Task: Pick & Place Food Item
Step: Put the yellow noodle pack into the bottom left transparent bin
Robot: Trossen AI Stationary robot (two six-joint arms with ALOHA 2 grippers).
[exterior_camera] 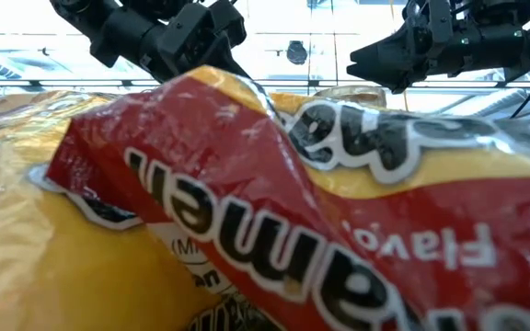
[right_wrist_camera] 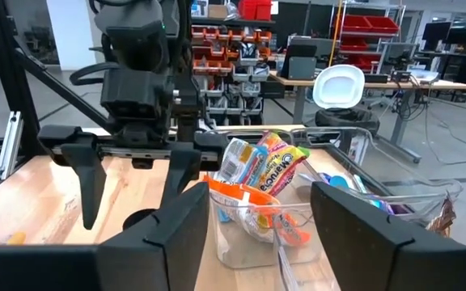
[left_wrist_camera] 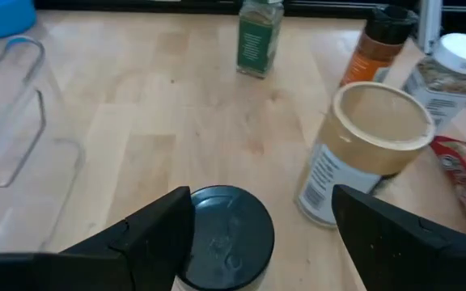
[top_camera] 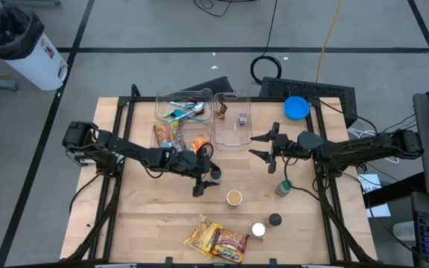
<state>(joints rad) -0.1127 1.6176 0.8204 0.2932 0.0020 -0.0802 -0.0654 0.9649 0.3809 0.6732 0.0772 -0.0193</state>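
My left gripper [top_camera: 205,181] is open near the table's middle. Its fingers stand on either side of a small jar with a dark lid [left_wrist_camera: 221,246], which stands upright on the table. In the left wrist view the jar sits close to one finger [left_wrist_camera: 156,234], and a wide gap separates it from the other finger [left_wrist_camera: 387,234]. My right gripper [top_camera: 263,146] is open and empty, above the table to the right of a clear bin [top_camera: 232,119]. Its wrist view [right_wrist_camera: 257,218] looks toward the left arm. My left gripper has one finger right beside the rim of the jar's dark lid [left_wrist_camera: 191,242], coming at a downward slant over the table. I cannot tell whether it touches the lid. The other finger is well clear of the jar.
A tan-lidded can [left_wrist_camera: 366,153] stands just beyond the jar. A green spice jar [top_camera: 283,187], a white-lidded jar [top_camera: 258,230] and a dark-lidded shaker [top_camera: 275,219] stand to the right. Ramen packets [top_camera: 216,240] lie at the near edge. Two clear bins [top_camera: 181,110], snack packets [top_camera: 166,135] and a blue bowl [top_camera: 296,108] are at the far side.
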